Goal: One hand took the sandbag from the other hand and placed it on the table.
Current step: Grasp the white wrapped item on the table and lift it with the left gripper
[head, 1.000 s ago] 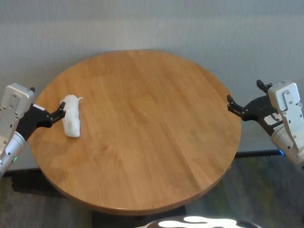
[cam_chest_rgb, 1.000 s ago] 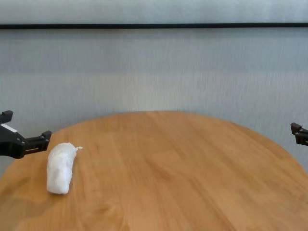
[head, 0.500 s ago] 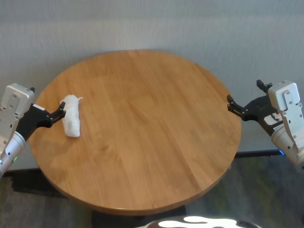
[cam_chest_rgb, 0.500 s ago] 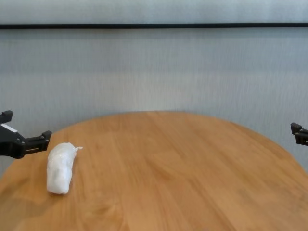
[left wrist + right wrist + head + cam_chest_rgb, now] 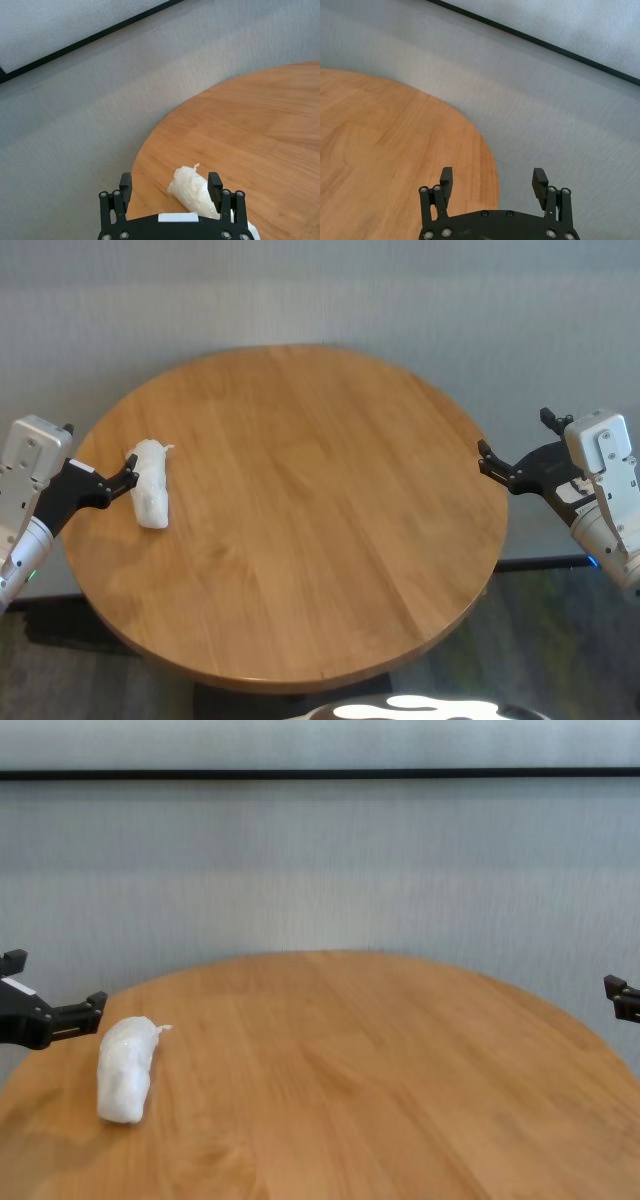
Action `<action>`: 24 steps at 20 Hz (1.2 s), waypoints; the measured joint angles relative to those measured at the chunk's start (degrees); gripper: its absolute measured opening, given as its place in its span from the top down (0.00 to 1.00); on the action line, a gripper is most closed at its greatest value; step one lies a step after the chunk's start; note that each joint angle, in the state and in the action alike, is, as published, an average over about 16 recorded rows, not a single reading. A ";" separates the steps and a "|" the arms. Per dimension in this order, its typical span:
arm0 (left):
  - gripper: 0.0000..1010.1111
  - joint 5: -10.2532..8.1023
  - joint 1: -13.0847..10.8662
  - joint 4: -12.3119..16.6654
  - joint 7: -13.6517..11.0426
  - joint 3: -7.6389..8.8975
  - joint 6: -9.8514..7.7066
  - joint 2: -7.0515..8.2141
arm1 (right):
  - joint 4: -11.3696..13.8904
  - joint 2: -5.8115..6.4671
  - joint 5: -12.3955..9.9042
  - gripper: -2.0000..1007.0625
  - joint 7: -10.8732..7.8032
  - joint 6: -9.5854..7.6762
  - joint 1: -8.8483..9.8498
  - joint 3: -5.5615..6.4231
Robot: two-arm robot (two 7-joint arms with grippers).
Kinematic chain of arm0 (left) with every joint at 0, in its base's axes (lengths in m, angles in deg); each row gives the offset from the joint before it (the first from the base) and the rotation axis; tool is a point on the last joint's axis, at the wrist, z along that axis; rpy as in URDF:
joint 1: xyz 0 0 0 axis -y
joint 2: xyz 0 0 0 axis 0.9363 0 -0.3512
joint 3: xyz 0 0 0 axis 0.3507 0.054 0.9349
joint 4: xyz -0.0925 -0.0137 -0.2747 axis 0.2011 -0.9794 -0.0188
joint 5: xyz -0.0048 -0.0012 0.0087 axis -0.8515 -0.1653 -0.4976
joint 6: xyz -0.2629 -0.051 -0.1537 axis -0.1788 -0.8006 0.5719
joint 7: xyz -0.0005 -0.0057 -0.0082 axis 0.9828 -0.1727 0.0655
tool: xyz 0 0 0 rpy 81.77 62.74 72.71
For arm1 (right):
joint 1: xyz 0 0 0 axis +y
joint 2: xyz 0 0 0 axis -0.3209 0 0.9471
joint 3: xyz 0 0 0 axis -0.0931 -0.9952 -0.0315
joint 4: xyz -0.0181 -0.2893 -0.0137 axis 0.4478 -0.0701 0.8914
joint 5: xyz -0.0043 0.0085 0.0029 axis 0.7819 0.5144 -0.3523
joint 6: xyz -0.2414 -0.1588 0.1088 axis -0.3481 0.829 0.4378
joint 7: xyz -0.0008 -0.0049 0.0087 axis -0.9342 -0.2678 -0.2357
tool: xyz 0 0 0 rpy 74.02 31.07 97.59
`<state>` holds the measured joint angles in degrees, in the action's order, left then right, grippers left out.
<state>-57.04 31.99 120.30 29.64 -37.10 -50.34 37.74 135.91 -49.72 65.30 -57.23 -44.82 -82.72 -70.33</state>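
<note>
Soft, even, bright light; a faint shadow under the sandbag [image 5: 151, 497] and mild sheen on the table [image 5: 300, 540].

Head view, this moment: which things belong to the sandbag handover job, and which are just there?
Belongs to the job:
- sandbag, lying on the table's left side
- table
- left gripper, open, beside the sandbag at the left rim
- right gripper, open, empty, off the right rim

Just there:
- grey wall behind the table
- nothing else lies on the tabletop
</note>
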 joint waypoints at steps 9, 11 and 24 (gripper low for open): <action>0.01 0.00 0.00 0.00 0.00 0.00 0.00 0.00 | 0.00 0.00 0.00 0.01 0.00 0.00 0.00 0.00; 0.01 0.00 0.00 0.00 -0.01 0.00 0.00 0.00 | 0.00 0.00 0.00 0.01 0.00 0.00 0.00 0.00; 0.01 -1.10 -0.24 0.21 -2.08 1.06 -1.63 -0.71 | 0.00 0.00 0.00 0.01 0.00 0.00 0.00 0.00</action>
<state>-58.14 31.74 120.52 27.56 -36.04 -51.96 37.03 135.91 -49.72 65.30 -57.23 -44.82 -82.72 -70.33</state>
